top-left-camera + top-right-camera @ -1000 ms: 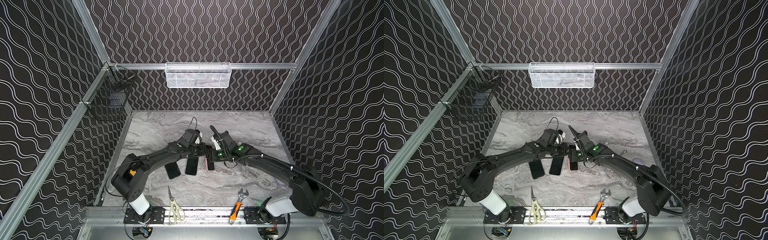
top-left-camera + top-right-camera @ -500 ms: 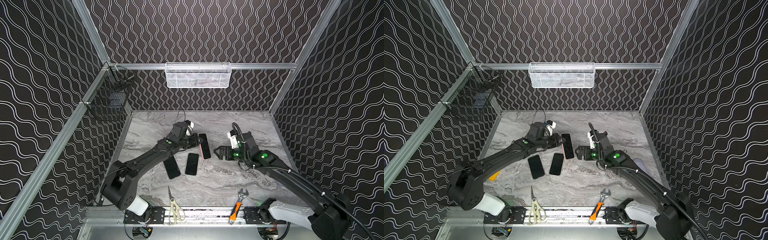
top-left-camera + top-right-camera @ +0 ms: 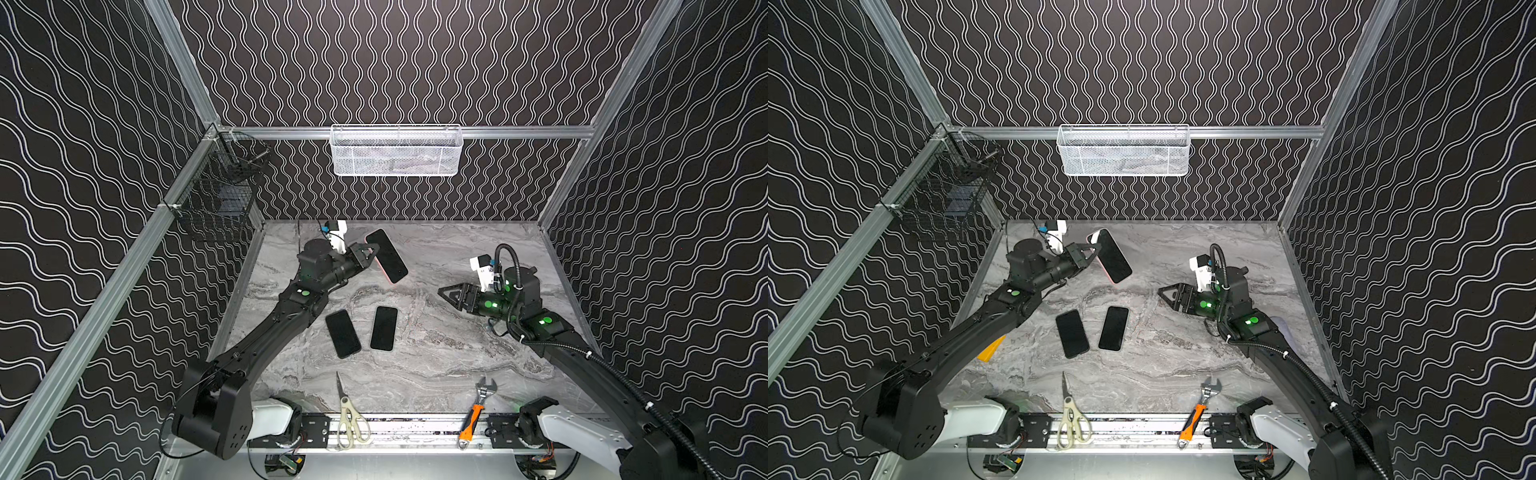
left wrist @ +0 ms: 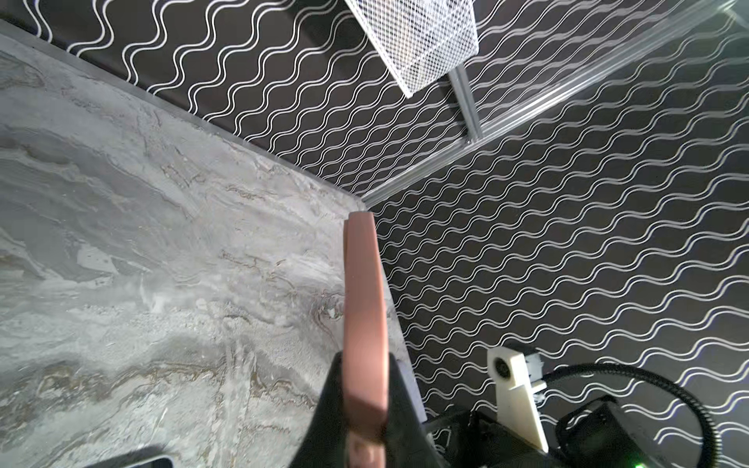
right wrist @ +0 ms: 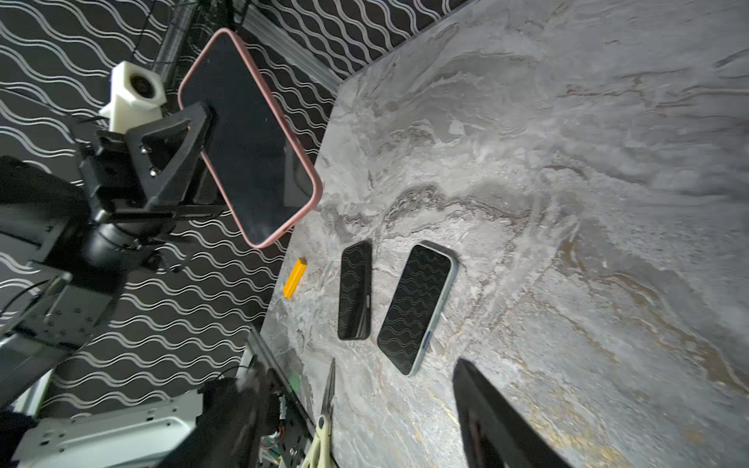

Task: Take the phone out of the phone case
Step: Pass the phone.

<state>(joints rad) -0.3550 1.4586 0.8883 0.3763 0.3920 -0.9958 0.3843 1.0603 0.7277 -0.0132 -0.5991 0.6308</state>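
In both top views the left gripper (image 3: 374,250) is clamped on a long edge of the phone (image 3: 387,257), held off the marble table (image 3: 436,357), forward of the middle of the white mesh basket (image 3: 397,151). The right gripper (image 3: 444,292) hangs empty forward of the basket's right end, well apart from the phone. A black bare phone (image 3: 343,333) and a silver-edged phone (image 3: 383,328) lie flat farther forward. Left wrist view: black fingers (image 4: 332,409) pinch the pink case (image 4: 362,308), seen edge-on. Right wrist view: the phone sits inside that case, pink rim around the dark screen; the right gripper's fingers (image 5: 494,425) stand apart, nothing between them.
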